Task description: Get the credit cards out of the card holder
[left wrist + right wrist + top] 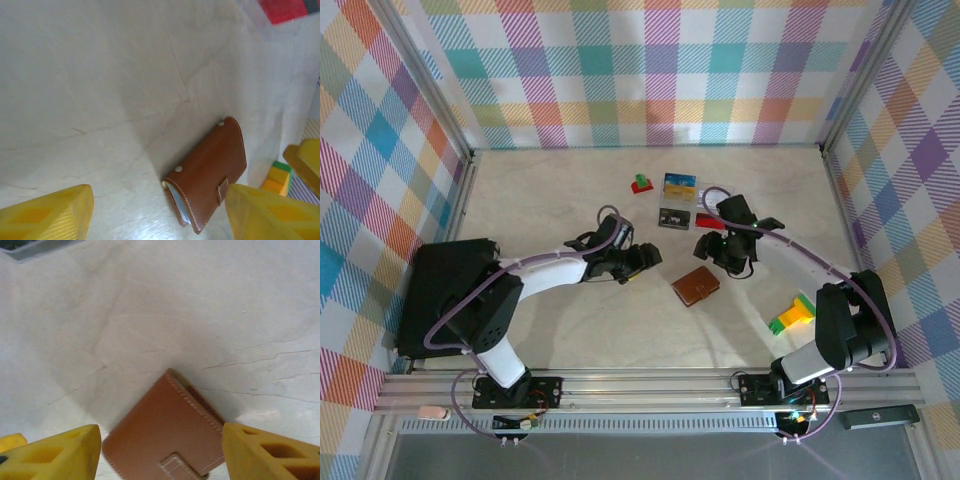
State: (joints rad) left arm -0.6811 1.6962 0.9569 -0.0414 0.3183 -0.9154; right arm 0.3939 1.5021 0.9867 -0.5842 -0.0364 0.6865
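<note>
While closed, card holder (696,287) on table (550,200)

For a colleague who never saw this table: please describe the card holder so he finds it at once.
On the pale table, look slightly right of the middle. The card holder lies there flat and closed. It alone is reddish-brown and stitched, with a strap; the block to its right is yellow and green.
</note>
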